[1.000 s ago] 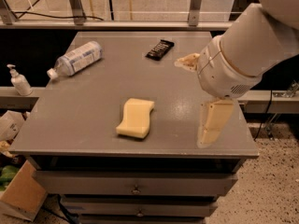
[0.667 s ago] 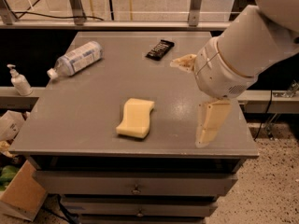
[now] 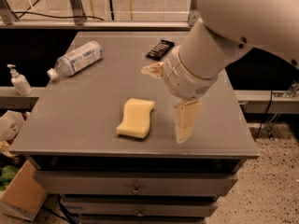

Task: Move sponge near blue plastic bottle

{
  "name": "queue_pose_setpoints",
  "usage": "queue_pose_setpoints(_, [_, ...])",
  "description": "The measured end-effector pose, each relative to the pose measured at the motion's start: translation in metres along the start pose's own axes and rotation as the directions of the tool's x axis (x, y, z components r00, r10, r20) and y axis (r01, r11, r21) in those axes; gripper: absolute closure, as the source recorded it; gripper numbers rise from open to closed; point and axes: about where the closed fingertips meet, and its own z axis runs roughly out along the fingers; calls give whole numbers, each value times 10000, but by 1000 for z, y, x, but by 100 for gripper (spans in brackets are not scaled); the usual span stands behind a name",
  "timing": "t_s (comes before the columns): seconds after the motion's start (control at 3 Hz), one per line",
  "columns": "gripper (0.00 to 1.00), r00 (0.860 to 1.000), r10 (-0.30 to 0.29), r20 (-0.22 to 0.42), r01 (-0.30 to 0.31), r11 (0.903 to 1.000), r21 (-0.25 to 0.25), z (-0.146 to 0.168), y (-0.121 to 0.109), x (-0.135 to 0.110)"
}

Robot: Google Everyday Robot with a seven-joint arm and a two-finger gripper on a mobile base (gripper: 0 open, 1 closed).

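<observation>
The pale yellow sponge (image 3: 136, 117) lies flat on the grey table (image 3: 84, 115), near its front edge. The blue plastic bottle (image 3: 77, 58) lies on its side at the table's back left, white cap pointing left, well apart from the sponge. My gripper (image 3: 163, 104) hangs just right of the sponge, above the table. Its cream fingers are spread wide and empty: one fingertip (image 3: 185, 125) points down at the front, the other points left toward the back. Neither touches the sponge.
A black rectangular object (image 3: 160, 49) lies at the table's back centre. A small white pump dispenser (image 3: 18, 80) stands on a ledge left of the table. A cardboard box (image 3: 21, 195) sits on the floor at lower left. Drawers (image 3: 135, 183) are below the tabletop.
My gripper and arm have moved left, closer to the sponge's right side. The sponge and the bottle have not moved.
</observation>
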Motion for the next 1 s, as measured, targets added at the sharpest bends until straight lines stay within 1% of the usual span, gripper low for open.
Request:
queue_pose_setpoints(0.33, [0, 9981, -525, -314, 516, 9982, -307, 21, -11, 5])
queue_pose_setpoints(0.67, [0, 9950, -743, -666, 707, 9959, -558, 34, -18, 15])
queue_pose_setpoints(1.0, [0, 9917, -879, -934, 805, 9935, -800, 46, -21, 17])
